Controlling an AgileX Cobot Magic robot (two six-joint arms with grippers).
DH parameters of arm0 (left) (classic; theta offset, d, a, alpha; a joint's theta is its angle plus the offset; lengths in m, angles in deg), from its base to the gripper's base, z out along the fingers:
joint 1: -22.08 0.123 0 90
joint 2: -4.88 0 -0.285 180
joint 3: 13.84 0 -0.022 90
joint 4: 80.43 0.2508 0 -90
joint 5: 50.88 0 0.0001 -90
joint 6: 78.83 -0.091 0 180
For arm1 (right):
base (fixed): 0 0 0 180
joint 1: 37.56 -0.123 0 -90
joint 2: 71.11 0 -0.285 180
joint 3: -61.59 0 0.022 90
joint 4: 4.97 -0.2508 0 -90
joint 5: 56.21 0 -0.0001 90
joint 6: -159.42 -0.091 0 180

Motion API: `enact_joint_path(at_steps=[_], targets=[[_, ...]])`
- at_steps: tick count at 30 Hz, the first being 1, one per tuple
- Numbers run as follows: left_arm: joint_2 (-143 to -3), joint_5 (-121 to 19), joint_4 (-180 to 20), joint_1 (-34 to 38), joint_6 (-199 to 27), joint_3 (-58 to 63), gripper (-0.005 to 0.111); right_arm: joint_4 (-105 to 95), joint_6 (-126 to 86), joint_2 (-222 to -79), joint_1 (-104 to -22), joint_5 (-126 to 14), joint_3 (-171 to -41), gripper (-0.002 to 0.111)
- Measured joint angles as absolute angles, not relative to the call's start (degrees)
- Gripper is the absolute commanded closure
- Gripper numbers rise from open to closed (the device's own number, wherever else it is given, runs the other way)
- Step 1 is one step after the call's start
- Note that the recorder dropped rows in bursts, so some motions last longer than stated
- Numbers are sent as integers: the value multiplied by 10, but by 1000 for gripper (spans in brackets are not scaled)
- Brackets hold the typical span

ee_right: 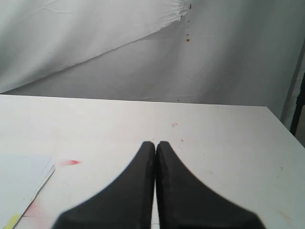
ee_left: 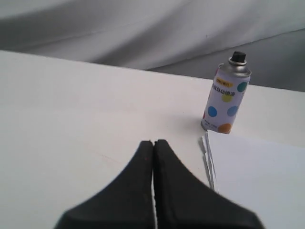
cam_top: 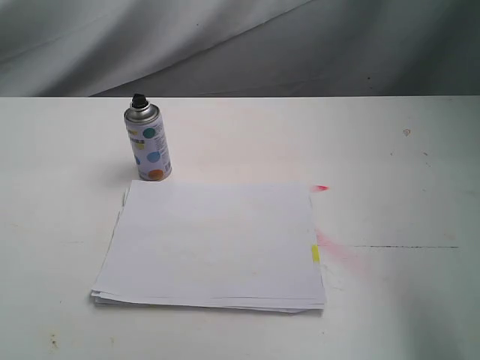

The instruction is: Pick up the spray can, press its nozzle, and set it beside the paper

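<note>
Behind white table [cam_top: 420, 300], grey cloth [cam_top: 225, 45].

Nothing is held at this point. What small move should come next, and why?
Probably open the left gripper and ease it toward the spray can. Its fingers are pressed together and empty, and the can stands upright and free near the corner of the paper, on that arm's side.

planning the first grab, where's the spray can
The spray can stands upright on the table, left in the exterior view, just behind the far left corner of the paper stack.
</note>
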State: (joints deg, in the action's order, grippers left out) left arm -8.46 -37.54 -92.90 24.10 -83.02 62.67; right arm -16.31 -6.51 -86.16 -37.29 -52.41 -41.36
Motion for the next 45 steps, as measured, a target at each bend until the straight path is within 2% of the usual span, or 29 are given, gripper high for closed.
enact_joint_path(at_steps=[10,14,45], targets=[[-339,-375,-947,241,-825,434,107,-163,-65,-862,-373,-524,-414,108],[-399,-373,-961,241,-824,380,107,-163,-65,-862,-373,-524,-414,108],[-422,-388,-1031,241,-824,354,107,-163,-65,-862,-373,-524,-414,108]])
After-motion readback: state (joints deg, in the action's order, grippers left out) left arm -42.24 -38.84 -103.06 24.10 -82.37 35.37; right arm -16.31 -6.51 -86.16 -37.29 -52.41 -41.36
